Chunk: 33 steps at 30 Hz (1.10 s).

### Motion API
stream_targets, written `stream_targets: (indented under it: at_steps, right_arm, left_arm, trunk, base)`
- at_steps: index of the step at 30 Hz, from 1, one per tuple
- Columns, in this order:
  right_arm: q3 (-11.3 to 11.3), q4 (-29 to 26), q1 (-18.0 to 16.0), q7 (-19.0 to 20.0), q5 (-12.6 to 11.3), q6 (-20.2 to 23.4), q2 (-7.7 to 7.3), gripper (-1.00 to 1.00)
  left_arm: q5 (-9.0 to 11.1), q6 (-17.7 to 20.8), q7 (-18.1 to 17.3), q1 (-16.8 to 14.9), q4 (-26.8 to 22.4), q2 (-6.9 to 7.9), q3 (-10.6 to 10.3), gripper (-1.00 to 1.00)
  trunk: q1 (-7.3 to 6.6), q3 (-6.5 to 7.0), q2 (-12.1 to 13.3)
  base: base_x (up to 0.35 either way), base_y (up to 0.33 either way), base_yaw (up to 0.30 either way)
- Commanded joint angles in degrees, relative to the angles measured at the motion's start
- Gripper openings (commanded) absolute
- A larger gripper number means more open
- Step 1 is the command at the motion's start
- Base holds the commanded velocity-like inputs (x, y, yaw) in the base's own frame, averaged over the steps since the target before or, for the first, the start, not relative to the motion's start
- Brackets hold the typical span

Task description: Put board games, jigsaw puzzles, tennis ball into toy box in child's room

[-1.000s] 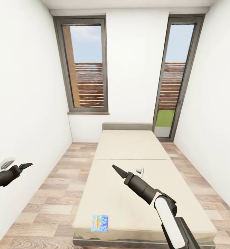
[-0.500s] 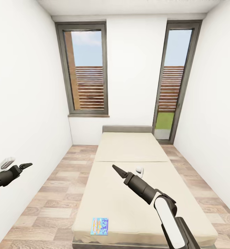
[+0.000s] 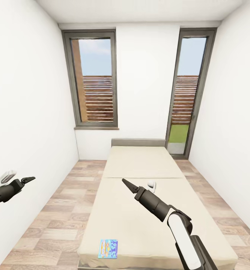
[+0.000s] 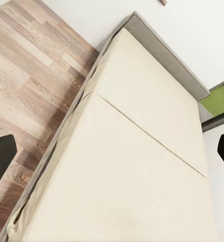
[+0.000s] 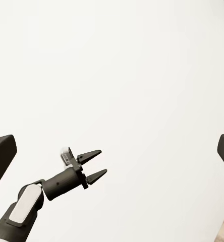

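One board game [image 3: 108, 249] lay on the single bed [image 3: 140, 161]. Two tall windows [image 3: 93, 80] stood in the far wall. Two robot arms [image 3: 155, 205] reached forward.

wall [image 5: 122, 75]: plain white, behind everything else
left gripper [image 5: 103, 163]: 2 dark pointed fingers [image 5: 91, 155] parted, nothing between them
left arm [image 5: 29, 204]: dark wrist, white forearm
right gripper's fingers [image 5: 1, 156]: dark tips at opposite edges, wide apart

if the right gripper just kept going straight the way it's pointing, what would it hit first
Probably the left wall. The right gripper points up-left over the bed; its wrist camera faces white wall, with the left gripper near the line. Depth is unclear.
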Motion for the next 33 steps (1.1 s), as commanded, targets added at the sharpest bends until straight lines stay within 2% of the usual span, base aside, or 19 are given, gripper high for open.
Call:
stream_targets:
  at_steps: [1,11,33]
  right_arm:
    - [-0.1,0.0,0.0,0.0,-0.4,0.4,0.01,1.00]
    - [-0.1,0.0,0.0,0.0,-0.4,0.4,-0.05,1.00]
    - [-0.1,-0.1,0.0,0.0,-0.4,0.4,-0.06,1.00]
  left_arm:
    - [0.2,0.4,-0.1,0.0,0.0,-0.01,0.1,1.00]
    - [0.2,0.4,-0.1,0.0,0.0,-0.08,0.1,1.00]
    - [0.1,0.4,0.0,0.0,0.0,-0.09,0.2,1.00]
  trunk:
    - [0.03,0.07,0.0]
    - [0.03,0.75,0.0]
    - [0.03,0.86,0.0]
  base:
    - [0.000,0.000,0.000]
    - [0.000,0.000,0.000]
    - [0.000,0.000,0.000]
